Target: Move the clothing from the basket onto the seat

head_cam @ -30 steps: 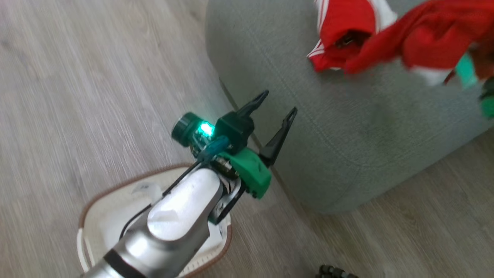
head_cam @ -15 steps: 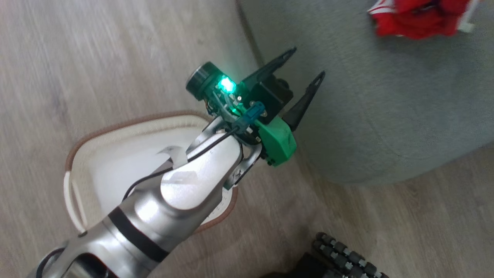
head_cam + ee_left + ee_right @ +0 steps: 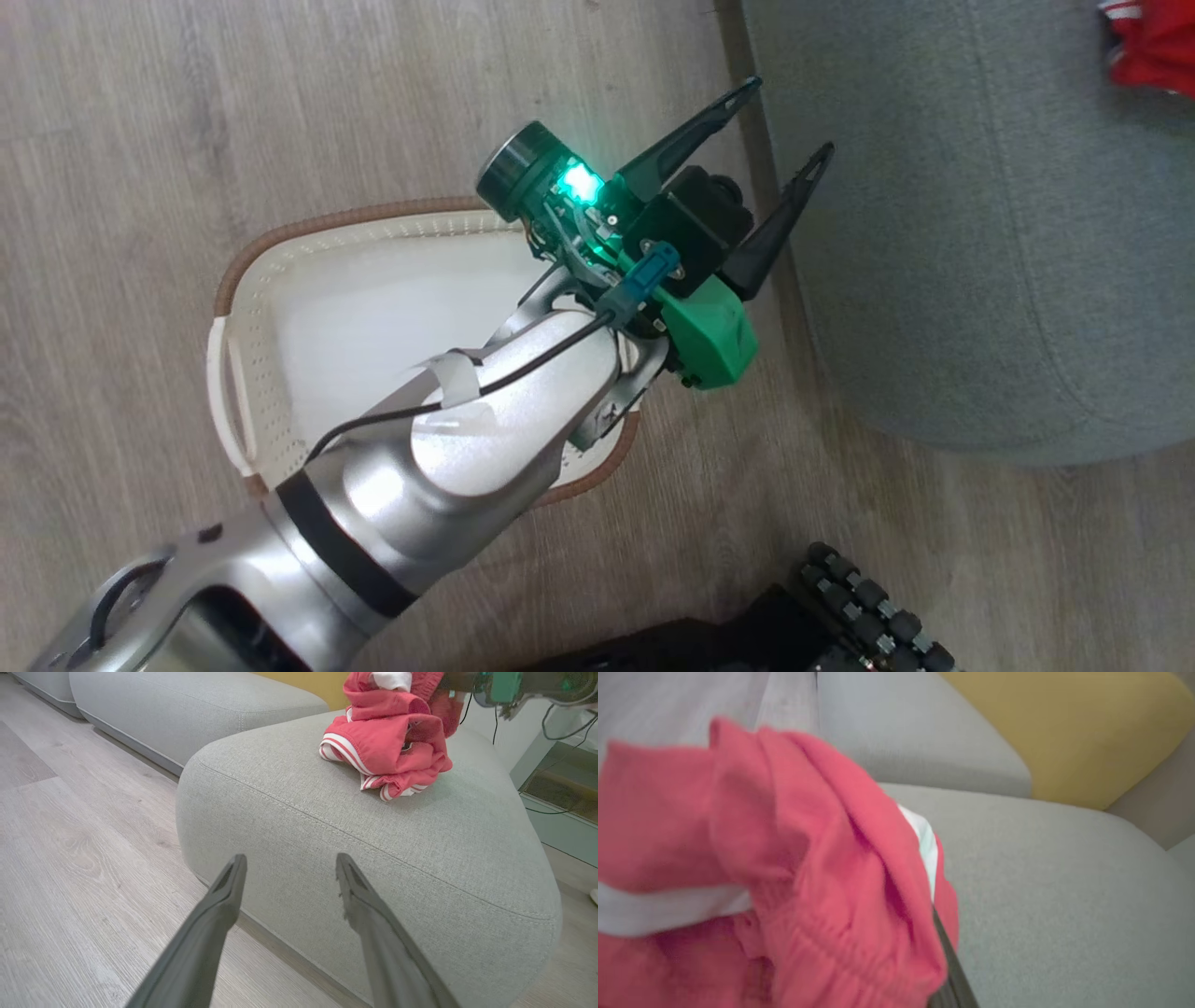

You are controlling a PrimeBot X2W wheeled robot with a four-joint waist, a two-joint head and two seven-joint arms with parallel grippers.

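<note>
The cream basket [image 3: 245,280] with a brown rim stands on the floor, its white bottom bare where my left arm does not hide it. My left gripper [image 3: 789,121] is open and empty above the gap between basket and seat [image 3: 980,243]. In the left wrist view this left gripper [image 3: 289,858] points at the seat [image 3: 373,868], where a bunched pile of red clothing [image 3: 383,746] with white stripes lies. My right gripper is shut on another red garment [image 3: 808,872], which drapes over its fingers; one dark finger [image 3: 950,970] shows. A red scrap of clothing [image 3: 1153,51] shows at the head view's corner.
Pale wood floor [image 3: 140,112] surrounds the basket. A second grey cushion [image 3: 187,709] lies beyond the seat, and a yellow cushion [image 3: 1087,732] behind it. My base's black roller wheel [image 3: 868,607] is near the seat's front. A low cabinet [image 3: 560,784] stands right of the seat.
The head camera has swung, so the basket shows more fully and the seat and clothing have slid to the right edge. My left gripper stays open.
</note>
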